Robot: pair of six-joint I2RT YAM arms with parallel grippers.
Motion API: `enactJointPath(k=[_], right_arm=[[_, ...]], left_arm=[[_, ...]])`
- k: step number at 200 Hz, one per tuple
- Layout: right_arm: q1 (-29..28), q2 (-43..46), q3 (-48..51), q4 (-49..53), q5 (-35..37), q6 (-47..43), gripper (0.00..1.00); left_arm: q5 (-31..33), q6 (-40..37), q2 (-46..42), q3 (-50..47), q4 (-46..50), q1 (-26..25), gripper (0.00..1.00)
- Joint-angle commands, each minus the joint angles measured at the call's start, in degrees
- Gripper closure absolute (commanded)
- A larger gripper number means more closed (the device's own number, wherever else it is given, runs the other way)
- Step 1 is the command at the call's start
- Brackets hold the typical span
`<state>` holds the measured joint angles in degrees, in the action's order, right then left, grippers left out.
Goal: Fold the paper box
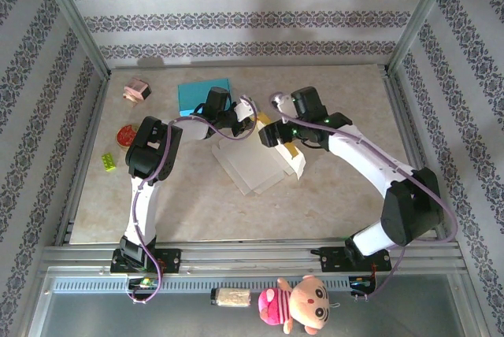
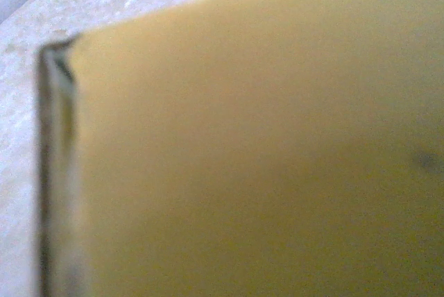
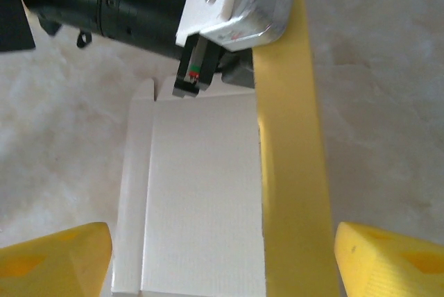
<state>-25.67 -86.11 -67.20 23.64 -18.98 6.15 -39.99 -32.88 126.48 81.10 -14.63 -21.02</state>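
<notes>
The paper box point(image 1: 250, 172) lies partly flat in the middle of the table, yellow outside and white inside. In the right wrist view its white panel point(image 3: 201, 193) lies flat and a yellow flap point(image 3: 288, 172) stands up along its right edge. My left gripper point(image 1: 250, 111) is at the box's far end, its dark fingertips point(image 3: 189, 82) shut on the edge there. The left wrist view has the yellow side point(image 2: 263, 158) blurred right against the lens. My right gripper point(image 3: 222, 266) hangs open above the box, its yellow fingers point(image 3: 59, 262) either side of panel and flap, touching neither.
A teal card point(image 1: 203, 94) lies just behind the left gripper. A pink block point(image 1: 136, 90), a red disc point(image 1: 124, 135) and a green brick point(image 1: 108, 161) sit at the table's left. Metal frame posts point(image 1: 75, 18) stand at the back corners.
</notes>
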Motion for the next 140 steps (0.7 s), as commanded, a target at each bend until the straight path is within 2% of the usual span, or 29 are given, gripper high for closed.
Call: enactJointPath(k=[1, 8, 37, 59, 79, 121, 140], right_arm=[[2.4, -2.0, -0.5, -2.9, -5.7, 8.1, 0.2], [3.0, -3.4, -1.7, -2.7, -5.9, 9.5, 0.23], [3.2, -8.6, -5.9, -1.8, -4.6, 11.9, 0.29], [3.3, -11.4, -7.1, -0.6, -2.8, 11.4, 0.4], [3.3, -12.4, -6.6, -0.4, -1.2, 10.2, 0.45], [3.6, -12.8, -5.7, -0.1, -1.3, 9.3, 0.49], [3.6, -12.9, -5.6, 0.2, -1.3, 8.8, 0.5]], left_arm=[[1.6, -1.2, -0.7, 0.1, 0.1, -0.5, 1.0], [1.4, -1.0, -0.8, 0.1, 0.0, -0.5, 1.0], [1.3, 0.2, -0.9, 0.0, -0.8, -0.4, 0.88], [1.2, 1.1, -1.5, -0.6, -2.0, -0.4, 0.79], [0.5, 1.2, -2.3, -1.4, -3.1, -0.3, 0.74], [-0.4, 4.0, -3.0, -1.5, -5.4, 0.4, 0.71], [-3.1, 5.9, -4.1, -2.3, -7.6, 1.3, 0.7]])
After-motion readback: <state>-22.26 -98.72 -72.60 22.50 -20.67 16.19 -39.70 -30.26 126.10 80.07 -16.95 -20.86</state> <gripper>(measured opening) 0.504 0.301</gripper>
